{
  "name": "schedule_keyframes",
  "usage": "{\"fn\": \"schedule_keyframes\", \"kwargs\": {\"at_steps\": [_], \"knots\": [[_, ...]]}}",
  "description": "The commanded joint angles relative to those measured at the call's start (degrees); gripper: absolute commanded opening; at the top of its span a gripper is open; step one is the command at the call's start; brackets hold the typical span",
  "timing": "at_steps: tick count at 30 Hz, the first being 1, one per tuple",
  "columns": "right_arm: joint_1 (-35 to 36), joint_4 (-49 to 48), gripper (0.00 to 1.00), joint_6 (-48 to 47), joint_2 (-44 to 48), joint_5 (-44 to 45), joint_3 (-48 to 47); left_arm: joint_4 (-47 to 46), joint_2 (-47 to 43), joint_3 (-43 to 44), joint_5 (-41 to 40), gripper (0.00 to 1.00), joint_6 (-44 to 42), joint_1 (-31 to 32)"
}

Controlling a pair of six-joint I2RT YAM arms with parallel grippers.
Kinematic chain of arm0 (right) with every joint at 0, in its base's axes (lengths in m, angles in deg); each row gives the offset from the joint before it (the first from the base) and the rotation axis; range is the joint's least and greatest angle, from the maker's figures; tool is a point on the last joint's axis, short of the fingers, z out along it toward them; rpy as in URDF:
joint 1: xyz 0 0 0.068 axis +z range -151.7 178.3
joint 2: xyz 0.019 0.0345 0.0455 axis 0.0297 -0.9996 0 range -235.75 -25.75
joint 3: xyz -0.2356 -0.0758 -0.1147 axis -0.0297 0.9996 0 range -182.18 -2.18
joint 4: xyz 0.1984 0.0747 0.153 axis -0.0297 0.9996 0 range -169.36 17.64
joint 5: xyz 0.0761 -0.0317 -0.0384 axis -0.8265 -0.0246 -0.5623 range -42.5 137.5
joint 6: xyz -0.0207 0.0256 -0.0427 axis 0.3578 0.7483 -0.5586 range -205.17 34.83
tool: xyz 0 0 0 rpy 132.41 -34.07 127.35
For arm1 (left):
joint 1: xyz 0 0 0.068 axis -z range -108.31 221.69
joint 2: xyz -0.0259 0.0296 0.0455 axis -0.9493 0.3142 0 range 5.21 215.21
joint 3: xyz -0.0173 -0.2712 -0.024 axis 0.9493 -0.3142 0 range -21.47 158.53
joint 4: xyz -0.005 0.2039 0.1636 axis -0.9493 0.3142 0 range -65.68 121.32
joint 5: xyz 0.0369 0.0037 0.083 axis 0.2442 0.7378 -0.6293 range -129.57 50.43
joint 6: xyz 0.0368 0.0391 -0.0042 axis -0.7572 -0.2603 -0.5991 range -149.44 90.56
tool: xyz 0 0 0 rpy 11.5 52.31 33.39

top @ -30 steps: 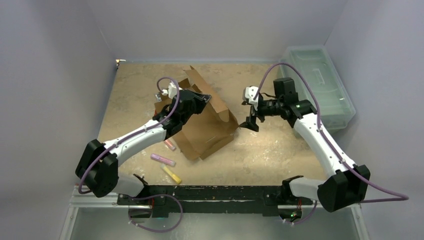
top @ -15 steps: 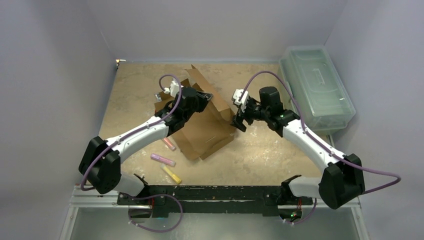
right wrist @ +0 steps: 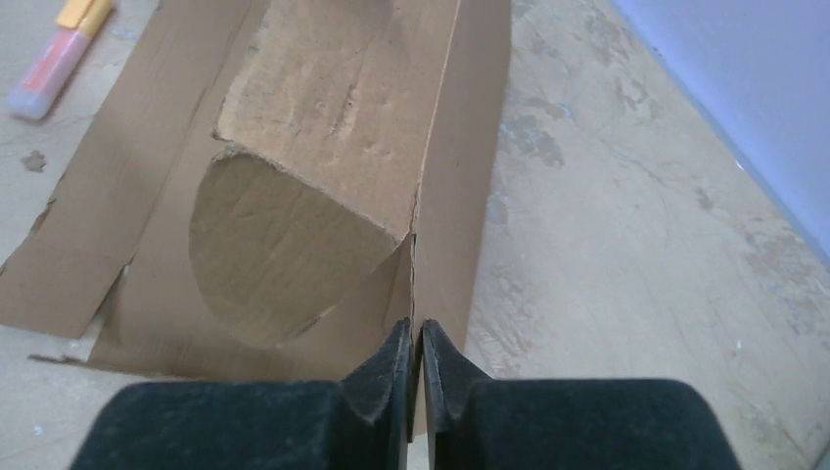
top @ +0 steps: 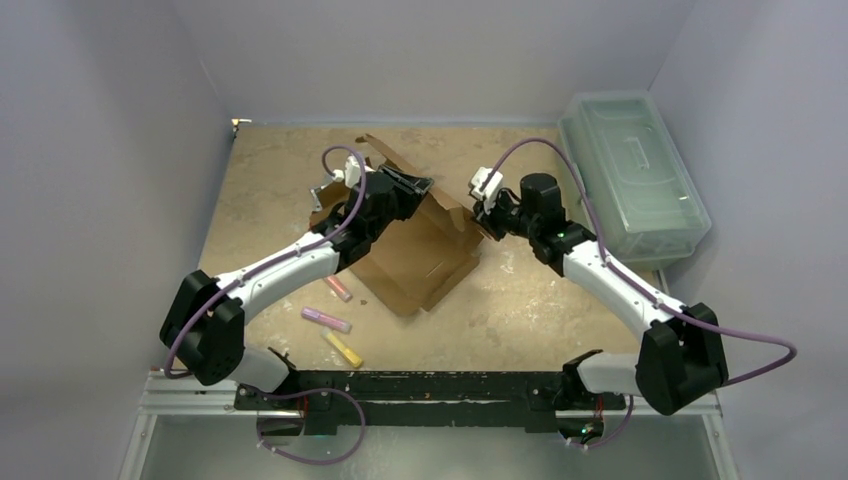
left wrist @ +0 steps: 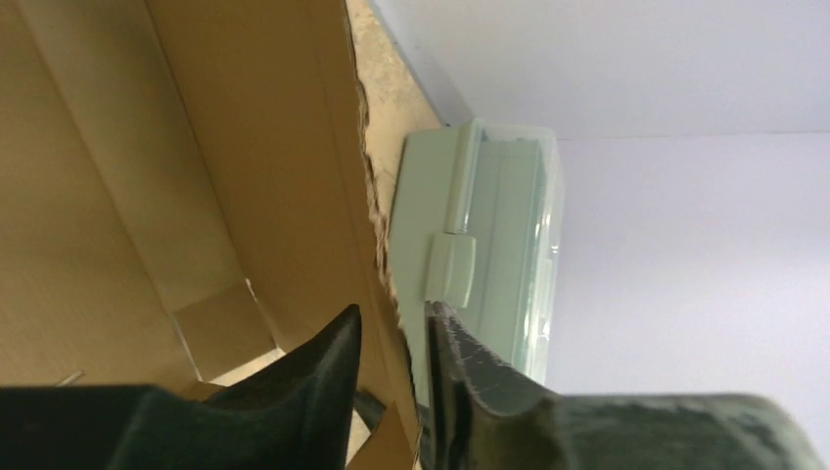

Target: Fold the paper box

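Note:
The paper box [top: 420, 255] is brown cardboard, lying partly unfolded in the middle of the table with its walls raised. My left gripper [top: 415, 185] is at the box's back wall. In the left wrist view its jaws [left wrist: 391, 311] stand slightly apart, the upright cardboard edge [left wrist: 377, 225] running between them with a gap on each side. My right gripper [top: 478, 222] is at the box's right corner. In the right wrist view its fingers [right wrist: 415, 328] are pinched on the thin edge of a standing wall [right wrist: 323, 127].
A translucent pale-green plastic bin [top: 635, 170] stands at the right back edge, also seen past the cardboard [left wrist: 489, 225]. A pink marker [top: 338, 288], a purple one [top: 326, 320] and a yellow one [top: 343, 349] lie near the box's left front.
My right gripper moved left to the box's right corner and closed on its wall. My left gripper's jaws parted a little around the back wall. The box shifted slightly.

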Motion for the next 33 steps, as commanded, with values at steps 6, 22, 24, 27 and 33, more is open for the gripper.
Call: {"fn": "schedule_keyframes", "kwargs": {"at_steps": [6,22,24,27,33], "knots": [[-8.0,-7.4,0.0,10.5,1.9,-0.6,1.7,-5.4,-4.7,-3.2,7.4,0.59,-16.6,-1.8],[-11.3,-10.7,0.52,6.4,-1.5,21.5,2.5,12.2,-27.3,-23.7,12.0,0.78,-45.6,-2.3],[-11.3,-11.4,0.62,7.0,-0.7,22.4,2.5,11.2,-28.7,-25.8,11.9,0.78,-44.6,-2.3],[-11.6,-11.6,0.68,6.6,0.7,23.7,2.9,9.5,-29.2,-27.7,11.9,0.79,-43.2,-2.3],[-12.8,-6.5,0.78,1.9,4.5,22.9,0.4,11.7,-27.0,-25.5,12.1,0.79,-44.6,-2.4]]}}
